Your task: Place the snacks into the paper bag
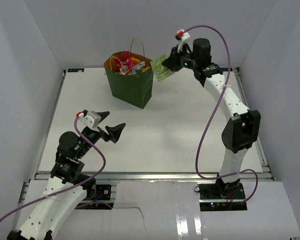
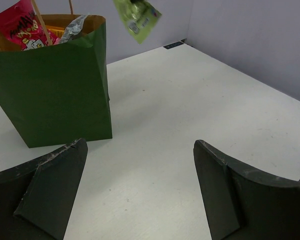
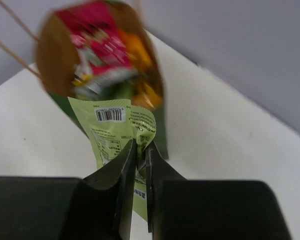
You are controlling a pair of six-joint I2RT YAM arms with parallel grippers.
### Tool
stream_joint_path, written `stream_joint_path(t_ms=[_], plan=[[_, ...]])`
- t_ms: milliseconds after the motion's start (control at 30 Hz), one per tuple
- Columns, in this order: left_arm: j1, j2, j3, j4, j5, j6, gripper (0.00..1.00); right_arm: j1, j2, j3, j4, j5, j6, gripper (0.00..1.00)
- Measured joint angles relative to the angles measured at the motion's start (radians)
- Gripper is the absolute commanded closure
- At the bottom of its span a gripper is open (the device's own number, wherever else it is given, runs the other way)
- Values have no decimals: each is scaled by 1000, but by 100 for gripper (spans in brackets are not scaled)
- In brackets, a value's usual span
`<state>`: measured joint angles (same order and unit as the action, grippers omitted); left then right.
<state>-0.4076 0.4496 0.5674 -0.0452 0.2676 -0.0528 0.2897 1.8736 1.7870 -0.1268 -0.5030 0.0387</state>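
My right pincer point(image 3: 141, 145) is clamped on a light-green packet point(image 3: 112, 125) held in the air. The paper bag point(image 1: 132, 90), with snacks point(image 1: 127, 65) inside, stands just beyond it. My left pincer point(image 2: 140, 150) gapes wide above the tabletop point(image 2: 200, 100), bag ahead-left.

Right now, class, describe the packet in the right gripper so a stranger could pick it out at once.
Find the green paper bag standing at the far side of the white table. Just right of its open top, the right gripper holds a light-green packet in the air. It is the only snack outside the bag, with a barcode showing.
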Motion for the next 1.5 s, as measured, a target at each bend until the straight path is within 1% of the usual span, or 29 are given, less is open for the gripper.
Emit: stream_joint_path(t_ms=[67,133,200,400,533,600,633,667,700,733,767,833,967,1000,1033,1067,1100,1200,1233,1300,1333,1433,1500], plan=[[0,0,0,0,-3,2,2,100,42,179,-36,16,-34,92],[0,0,0,0,-5,3,2,174,95,366,-67,42,-69,92],[1,0,0,0,-6,4,2,222,131,484,-76,84,-105,92],[5,1,0,0,-6,5,2,316,226,600,-80,255,-209,92],[6,3,0,0,-6,5,2,375,318,613,-55,401,-285,92],[7,6,0,0,-6,5,2,397,359,613,-42,456,-317,90],[8,8,0,0,-6,5,2,406,374,613,-40,476,-334,85],[8,10,0,0,-6,5,2,416,388,612,-38,492,-346,65],[10,11,0,0,-5,5,2,424,394,608,-36,504,-356,54],[10,13,0,0,-5,5,2,429,396,603,-37,509,-363,45],[11,13,0,0,-5,5,2,432,396,601,-35,515,-377,31],[12,14,0,0,-4,5,2,432,393,600,-28,524,-392,21],[12,13,0,0,0,5,2,420,365,579,-37,528,-408,13],[12,13,0,0,2,5,2,415,348,565,-47,525,-407,11],[12,13,0,0,3,5,2,407,323,546,-60,521,-406,6],[12,13,0,0,3,5,2,398,291,520,-74,506,-400,5],[12,13,0,0,4,4,2,387,254,493,-92,487,-397,2],[12,11,0,0,10,4,2,338,74,323,-147,410,-382,7],[12,11,0,1,12,4,2,314,-2,248,-151,383,-374,10],[12,11,0,0,19,3,2,272,-159,84,-164,343,-355,10],[12,11,0,0,23,1,2,243,-251,-25,-158,327,-346,10],[12,11,0,1,36,0,2,174,-499,-338,-152,318,-336,10],[12,11,-1,1,41,-1,2,156,-626,-531,-164,333,-339,10]])
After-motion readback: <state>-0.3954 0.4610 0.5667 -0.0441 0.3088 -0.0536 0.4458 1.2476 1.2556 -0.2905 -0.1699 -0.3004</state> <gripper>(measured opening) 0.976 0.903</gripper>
